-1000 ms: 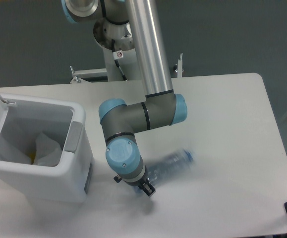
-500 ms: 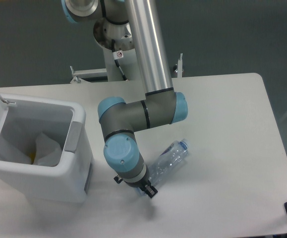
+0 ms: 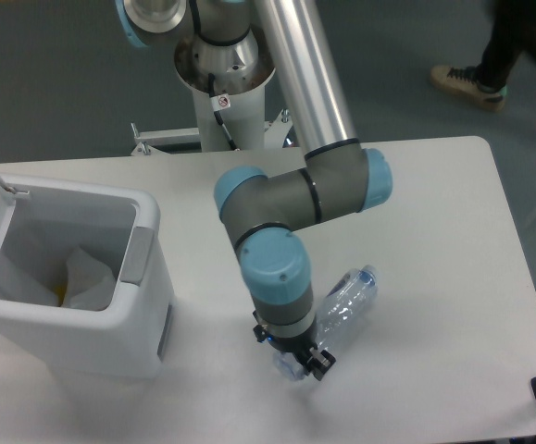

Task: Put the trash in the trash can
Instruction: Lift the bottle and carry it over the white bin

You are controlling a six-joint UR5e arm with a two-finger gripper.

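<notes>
Bottle (image 3: 345, 306) and gripper (image 3: 301, 363) farther right

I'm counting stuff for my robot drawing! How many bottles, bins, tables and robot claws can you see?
Bottles: 1, the crushed clear bottle with a blue cap
Bins: 1, the white bin with its lid open
Tables: 1, the white table
Robot claws: 1, the claw at the bottle's bottom end
Total: 4

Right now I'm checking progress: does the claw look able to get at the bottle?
Probably yes. The claw sits right at the base end of the bottle, with nothing between them; whether it already grips the bottle and has it off the table is unclear.
</notes>
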